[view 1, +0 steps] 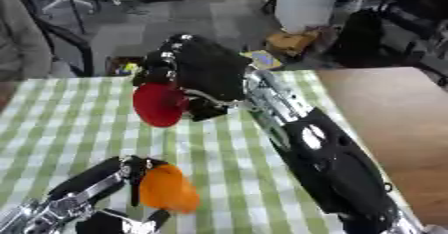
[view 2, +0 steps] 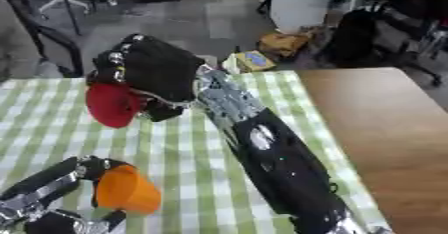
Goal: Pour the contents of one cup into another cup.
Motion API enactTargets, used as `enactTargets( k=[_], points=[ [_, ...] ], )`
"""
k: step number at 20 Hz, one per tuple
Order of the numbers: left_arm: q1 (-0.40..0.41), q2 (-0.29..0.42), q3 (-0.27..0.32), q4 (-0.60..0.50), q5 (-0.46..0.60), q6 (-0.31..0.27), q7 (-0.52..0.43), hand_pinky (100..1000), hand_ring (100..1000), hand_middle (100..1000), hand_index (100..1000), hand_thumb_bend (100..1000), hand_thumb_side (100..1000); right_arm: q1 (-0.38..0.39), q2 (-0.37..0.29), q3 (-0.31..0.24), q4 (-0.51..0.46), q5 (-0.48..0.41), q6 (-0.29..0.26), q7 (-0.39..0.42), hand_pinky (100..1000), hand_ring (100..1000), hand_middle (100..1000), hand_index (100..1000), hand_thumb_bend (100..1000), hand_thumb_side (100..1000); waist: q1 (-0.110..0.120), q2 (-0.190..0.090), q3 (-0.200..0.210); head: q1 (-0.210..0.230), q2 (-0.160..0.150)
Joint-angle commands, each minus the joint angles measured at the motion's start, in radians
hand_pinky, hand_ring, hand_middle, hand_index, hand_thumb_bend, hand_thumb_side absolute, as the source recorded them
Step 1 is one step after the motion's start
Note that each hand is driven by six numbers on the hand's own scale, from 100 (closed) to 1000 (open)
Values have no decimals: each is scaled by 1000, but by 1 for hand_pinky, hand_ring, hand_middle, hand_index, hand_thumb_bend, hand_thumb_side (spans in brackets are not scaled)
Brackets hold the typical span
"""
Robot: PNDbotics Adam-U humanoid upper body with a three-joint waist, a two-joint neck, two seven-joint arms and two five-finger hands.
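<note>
Red cup [view 1: 159,104] sits in my right hand [view 1: 206,73], fingers curled round it, tipped on its side over the middle of the checked table [view 1: 52,123]; my left hand [view 2: 83,174] grips the orange cup [view 2: 127,190] below it, toward the near edge

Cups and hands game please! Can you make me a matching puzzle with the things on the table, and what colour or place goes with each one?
Things:
1. Red cup
2. Orange cup
3. Tablecloth
4. Bare table

Matches:
A. Brown wood, on the right side
B. Held by the left hand, low and near
C. Green and white checks
D. Held by the right hand, tipped on its side

Pairs: 1-D, 2-B, 3-C, 4-A
</note>
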Motion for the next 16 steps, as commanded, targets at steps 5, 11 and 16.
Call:
enactTargets(
  k=[5,11,16],
  points=[
    [-9,13,13,2,18,11,-7,470,366,398,840,100,273,-31,-9,8,-13,109,2,-82,467,422,511,729,100,100,2,-20,-2,3,-9],
    [-10,13,12,6,33,19,-15,471,366,398,842,100,273,-34,-3,11,-7,200,30,-154,471,441,540,737,100,100,1,-22,-3,4,-10],
    [-12,14,10,4,44,26,-21,471,366,398,842,100,272,-36,1,13,13,258,49,-212,478,453,555,740,100,100,1,-23,-3,4,-12]
  ],
)
